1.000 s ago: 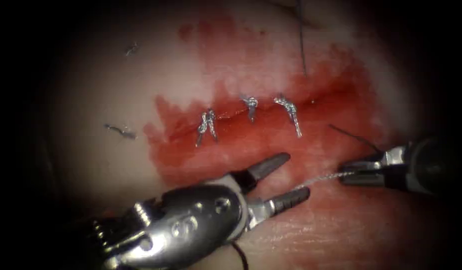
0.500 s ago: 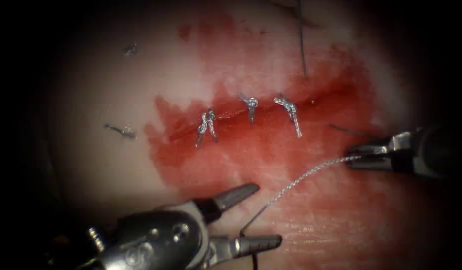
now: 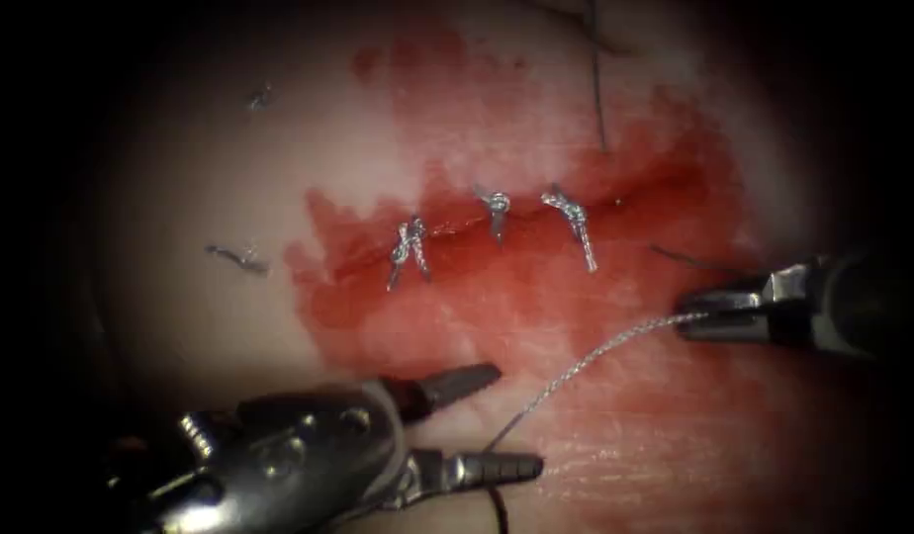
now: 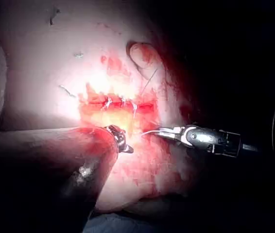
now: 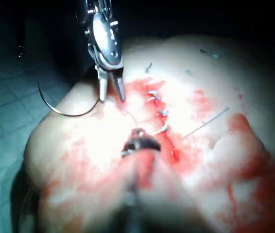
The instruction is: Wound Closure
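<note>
My right claw is closed on the thread, gripping the pale braided strand right at its tips. I judge it holds there so that the line hangs in a shallow arc across to my other claw instead of lying slack on the tissue. My left claw is wide open and holds nothing. The thread passes between its two jaws and close to the lower one, though I cannot tell whether it touches. That looks like a stance made ready to take the strand. Both claws sit on the near side of the cut, the left one under its left half and the right one out past its right end. The needle is not in the tissue and neither claw grips it. It curves free off the tissue's edge, just beyond my left claw on the side away from the cut. Above my claws I count three knotted stitches along the cut, all within the red fluid. Two loose cut ends of thread lie well away to the left. One dark strand runs up from near the third knot.
</note>
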`<action>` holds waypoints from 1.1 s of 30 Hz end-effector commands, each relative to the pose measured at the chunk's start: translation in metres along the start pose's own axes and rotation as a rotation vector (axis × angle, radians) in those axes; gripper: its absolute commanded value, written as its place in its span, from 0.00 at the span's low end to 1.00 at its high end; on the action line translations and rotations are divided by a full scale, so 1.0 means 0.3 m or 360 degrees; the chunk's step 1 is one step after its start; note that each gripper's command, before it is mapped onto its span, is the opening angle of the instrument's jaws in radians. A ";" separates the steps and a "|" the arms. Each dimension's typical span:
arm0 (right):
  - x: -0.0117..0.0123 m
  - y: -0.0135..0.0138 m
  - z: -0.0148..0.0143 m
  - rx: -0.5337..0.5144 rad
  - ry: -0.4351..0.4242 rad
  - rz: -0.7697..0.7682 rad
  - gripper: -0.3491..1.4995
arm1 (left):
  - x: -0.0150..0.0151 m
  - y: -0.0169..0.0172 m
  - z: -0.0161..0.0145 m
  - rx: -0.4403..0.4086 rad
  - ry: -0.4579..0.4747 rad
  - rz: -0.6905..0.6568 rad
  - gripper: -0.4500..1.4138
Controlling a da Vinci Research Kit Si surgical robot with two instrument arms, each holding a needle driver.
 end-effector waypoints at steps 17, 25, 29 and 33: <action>0.0010 0.0003 0.0032 -0.0001 0.0000 0.0000 0.00 | -0.004 -0.001 0.005 -0.0026 0.0013 -0.0129 0.11; 0.0012 0.0000 0.0032 -0.0001 0.0000 0.0000 0.00 | -0.002 0.001 0.001 0.0017 -0.0042 -0.0478 0.05; 0.0015 0.0001 0.0029 0.0003 0.0017 0.0003 0.00 | -0.002 0.002 0.001 0.0074 -0.0021 -0.0526 0.05; 0.0012 0.0031 0.0003 0.0010 0.0092 0.0089 0.42 | 0.004 0.001 0.000 0.0134 -0.0015 -0.0349 0.05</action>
